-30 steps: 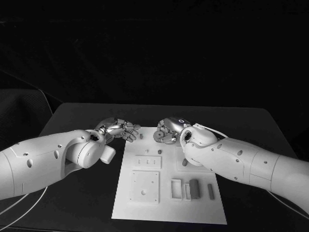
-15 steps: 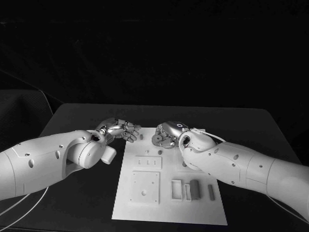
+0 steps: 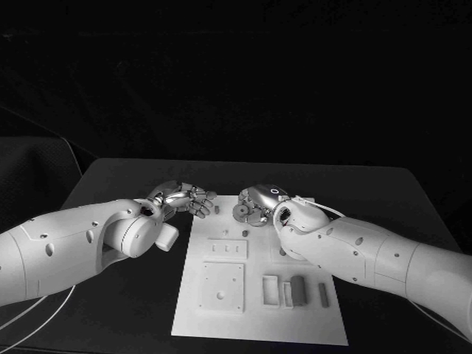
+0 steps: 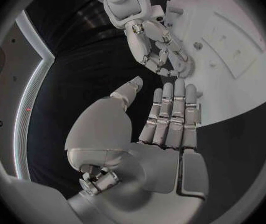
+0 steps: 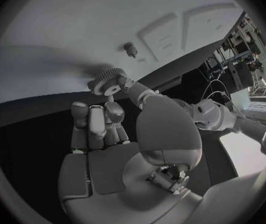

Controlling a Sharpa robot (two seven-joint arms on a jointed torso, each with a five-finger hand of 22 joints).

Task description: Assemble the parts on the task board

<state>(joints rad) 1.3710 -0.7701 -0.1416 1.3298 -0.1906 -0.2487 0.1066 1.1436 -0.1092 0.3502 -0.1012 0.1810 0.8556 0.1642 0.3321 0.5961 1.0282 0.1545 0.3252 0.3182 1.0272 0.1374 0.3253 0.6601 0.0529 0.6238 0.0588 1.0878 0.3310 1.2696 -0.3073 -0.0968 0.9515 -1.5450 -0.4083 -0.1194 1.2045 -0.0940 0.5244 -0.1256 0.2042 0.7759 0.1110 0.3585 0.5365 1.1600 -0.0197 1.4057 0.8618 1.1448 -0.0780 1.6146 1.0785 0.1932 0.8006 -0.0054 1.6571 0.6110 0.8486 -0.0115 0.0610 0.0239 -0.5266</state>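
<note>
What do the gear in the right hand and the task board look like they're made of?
Gear: matte grey, with molded-looking teeth and no metallic glint, so probably plastic, though that is uncertain. It is held at the fingertips of the right hand.
Task board: flat white plate with a dull, even finish and crisp recessed pockets, so likely plastic or painted sheet; I can't tell which.

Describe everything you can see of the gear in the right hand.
The gear is a small round wheel with fine teeth around its rim and a paler flat face with a central hub. It looks grey, like metal or plastic. The right hand pinches it at its fingertips, low at the far end of the task board, near a small peg.
</note>
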